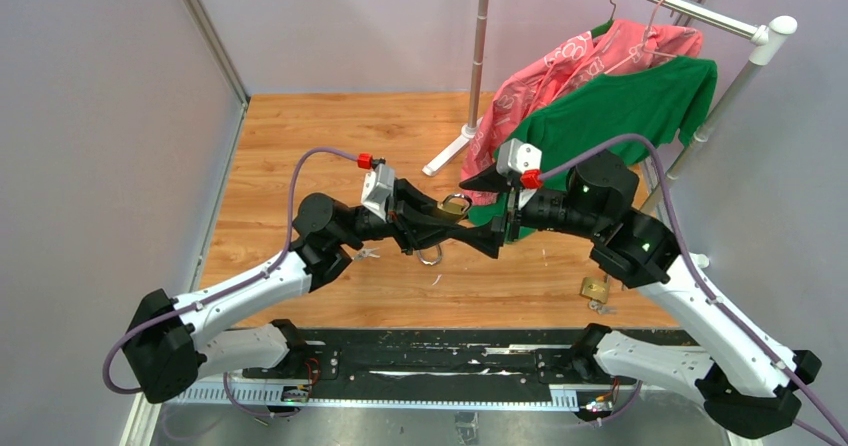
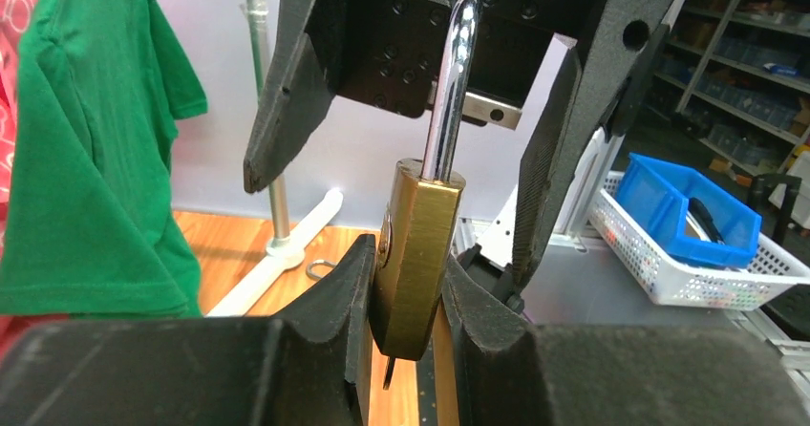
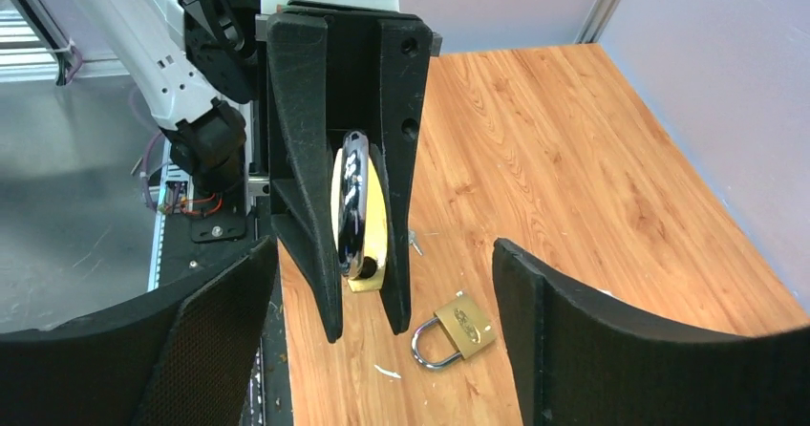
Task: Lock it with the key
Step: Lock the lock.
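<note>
We see both arms reaching in from the near edge and meeting over the ctr of the wooden table [image 1: 300,146]. The forearms angle inward, so the wrists face each other almost nose to nose. The L arm comes from the bottom-left, bent at the elbow; the R arm mirrors it from the bottom-right.

The L gripper [image 2: 409,254] is closed down narrow on the padlock [image 2: 415,240], w/ one finger pressed on each flat face of the brass body. It holds the padlock in the air above the wood. The R gripper [image 3: 384,249] stands spread wide w/ nothing in it. Its fingers [image 2: 291,101] sit on either side of the shackle [image 2: 449,82] and, as far as we can tell, don't touch it.

The padlock has a rectangular brass body, seen edge-on from both wrist cams, and a chrome shackle pointing toward the R wrist. We can't tell whether the shackle is snapped in or loose. A thin dark sliver shows below the body in the L wrist view, too small to ID.

A second padlock [image 3: 457,330] lies flat on the table below the grippers. A third padlock [image 1: 595,288] sits near the R arm, close to the near edge. At the back stands a clothes rack [image 1: 481,56] w/ a green shirt [image 1: 620,106] and a pink garment [image 1: 560,66].
</note>
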